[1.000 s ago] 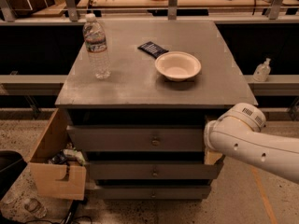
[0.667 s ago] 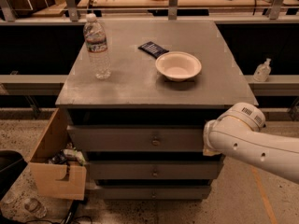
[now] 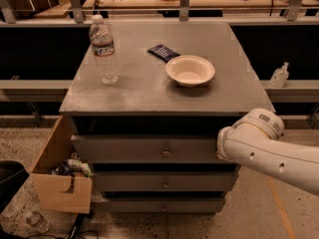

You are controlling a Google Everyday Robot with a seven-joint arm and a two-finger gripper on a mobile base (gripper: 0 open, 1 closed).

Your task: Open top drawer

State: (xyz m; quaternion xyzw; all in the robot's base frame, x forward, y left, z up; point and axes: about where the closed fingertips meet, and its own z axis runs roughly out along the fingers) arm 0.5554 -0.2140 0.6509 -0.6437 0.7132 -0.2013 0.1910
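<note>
**Gripper at the right end of the top drawer, grip unseen**

We see the white arm [image 3: 264, 151] reach in from the right. The gripper [image 3: 221, 144] at its leading end sits against the right end of the top drawer [image 3: 134, 149]. The arm's rounded joint covers that end, so we cannot tell whether the gripper is open or shut, or whether it has hold of anything.

The top drawer's grey front runs leftward from the gripper, across the width of the grey cabinet [image 3: 149, 96]. A dark gap shows between the front's upper edge and the cabinet top. The drawer's small round knob [image 3: 166, 153] lies well to the left of the gripper, at about the same height and apart from it.

Below and to the left of the gripper are two narrower drawer fronts [image 3: 149, 181], one above the other. Up and to the left, on the cabinet top, stand a pale bowl [image 3: 190, 70], a dark packet [image 3: 163, 52] just behind it, and an upright water bottle [image 3: 103, 50] farther left. A cardboard box [image 3: 61, 190] stands on the floor at the cabinet's far left side.
</note>
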